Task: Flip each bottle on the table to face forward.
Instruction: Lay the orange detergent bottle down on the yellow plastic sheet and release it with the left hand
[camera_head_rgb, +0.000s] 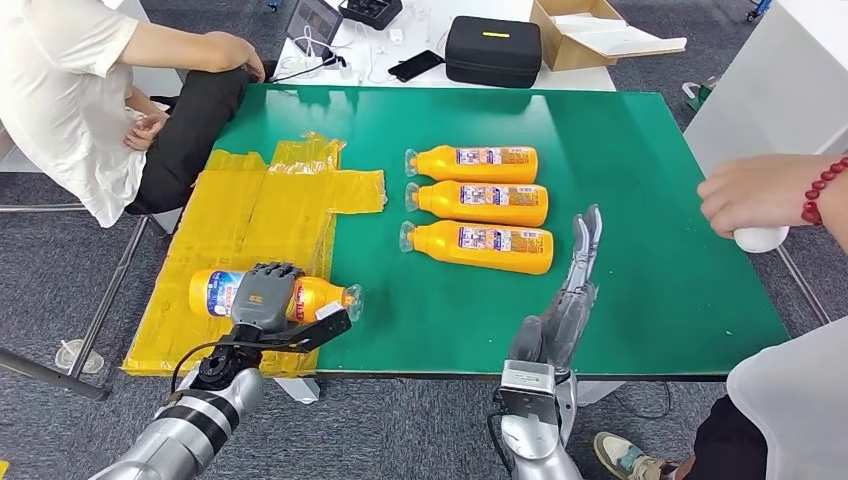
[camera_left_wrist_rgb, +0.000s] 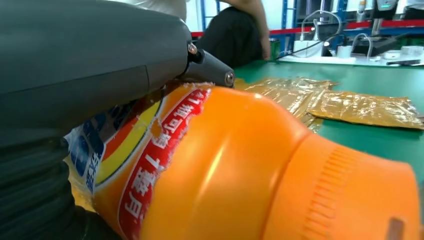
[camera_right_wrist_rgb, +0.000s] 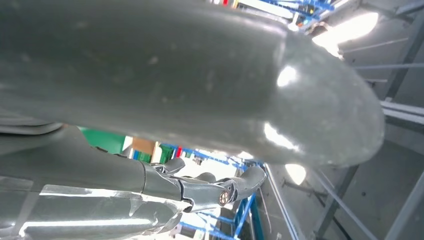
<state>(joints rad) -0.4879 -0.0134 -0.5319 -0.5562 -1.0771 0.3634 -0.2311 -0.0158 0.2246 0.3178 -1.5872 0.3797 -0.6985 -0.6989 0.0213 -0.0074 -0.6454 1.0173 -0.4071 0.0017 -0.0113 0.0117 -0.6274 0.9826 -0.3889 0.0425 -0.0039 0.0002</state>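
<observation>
The left hand (camera_head_rgb: 264, 296) is wrapped over an orange bottle (camera_head_rgb: 318, 298) that lies on its side on the yellow plastic sheet (camera_head_rgb: 262, 210), at the near left corner of the green tabletop (camera_head_rgb: 660, 200). This held bottle shows a blue and white label, and its clear cap points toward the middle of the tabletop. From the left wrist view the same bottle (camera_left_wrist_rgb: 240, 170) sits right under the grey index finger, its red label band close to the lens.

Farther across the tabletop from the held bottle, three more orange bottles lie in a neat row, side by side: the far bottle (camera_head_rgb: 475, 163), the middle bottle (camera_head_rgb: 482, 202) and the near bottle (camera_head_rgb: 483, 246), caps all pointing toward the yellow sheet.

The right hand (camera_head_rgb: 570, 305) stands edge-on above the tabletop's near edge, just beside the near bottle, its fingers straight and holding nothing.

Beyond the tabletop a black case (camera_head_rgb: 493, 50) and a cardboard box (camera_head_rgb: 590, 35) rest on a white table. A seated person (camera_head_rgb: 70, 100) is at the far left corner, and another person's hand (camera_head_rgb: 755, 195) reaches over the right edge.
</observation>
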